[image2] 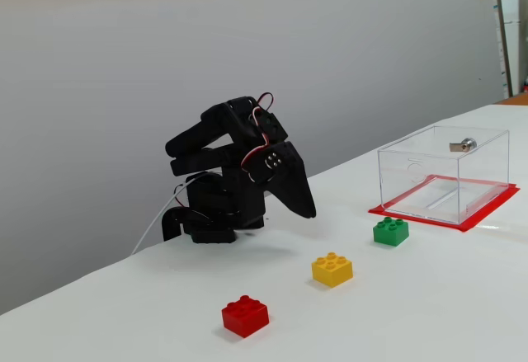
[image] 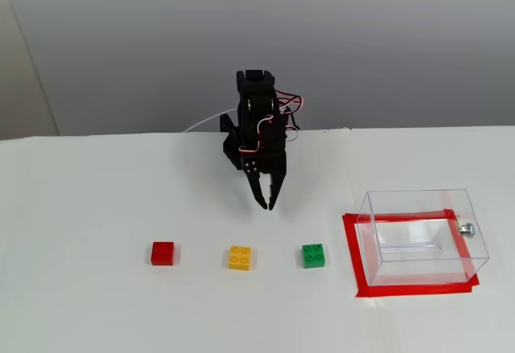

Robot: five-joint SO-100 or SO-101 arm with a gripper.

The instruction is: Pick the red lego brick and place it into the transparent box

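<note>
On white tabletop: studded red lego brick [image: 162, 252]; clear thin-walled transparent box [image: 422, 236]; black end effector [image: 267, 201] closed, empty.

— What colours do you have on the bench [image: 96, 305]?

— Your bench is plain white. You've a red lego brick [image: 162, 253], a yellow brick [image: 239, 257] and a green brick [image: 314, 255].

— And the rest?

— Your transparent box [image: 422, 236] is clear with a silver knob [image: 466, 228], on red tape [image: 354, 256]. Your arm [image2: 223, 185] is black, with red and white wires [image: 283, 112].
</note>
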